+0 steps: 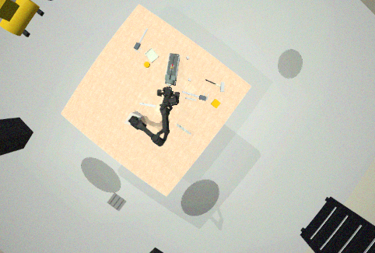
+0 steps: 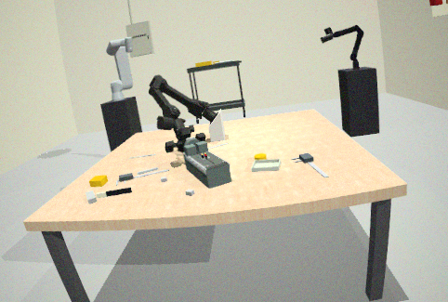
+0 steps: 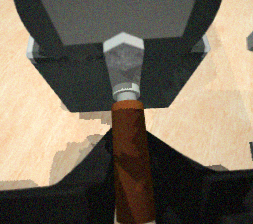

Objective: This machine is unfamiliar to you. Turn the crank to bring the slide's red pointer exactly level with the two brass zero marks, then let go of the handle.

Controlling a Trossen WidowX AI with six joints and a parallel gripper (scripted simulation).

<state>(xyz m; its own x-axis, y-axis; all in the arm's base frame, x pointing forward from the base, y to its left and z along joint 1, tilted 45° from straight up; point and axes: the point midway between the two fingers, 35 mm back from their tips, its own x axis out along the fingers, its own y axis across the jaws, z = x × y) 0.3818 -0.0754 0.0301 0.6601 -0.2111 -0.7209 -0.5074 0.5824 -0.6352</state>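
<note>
The machine (image 1: pixel 172 68) (image 2: pixel 208 167) is a grey-green box in the middle of the table, with a red pointer (image 2: pixel 204 155) (image 1: pixel 172 67) on its top slide. The brass marks are too small to make out. My gripper (image 1: pixel 167 91) (image 2: pixel 182 143) is at the machine's near end, shut on the crank handle. In the wrist view the brown handle (image 3: pixel 132 160) runs up between my dark fingers to a grey crank arm (image 3: pixel 124 65) in front of the machine's dark end face (image 3: pixel 82 75).
Small tools and blocks lie scattered on the wooden table (image 2: pixel 325 138): a yellow block (image 2: pixel 98 180), a pale tray (image 2: pixel 266 165), a yellow disc (image 2: pixel 260 156), a grey tool (image 2: pixel 307 158), a black bar (image 2: pixel 118 191). A white cone (image 2: pixel 217 126) stands behind the machine.
</note>
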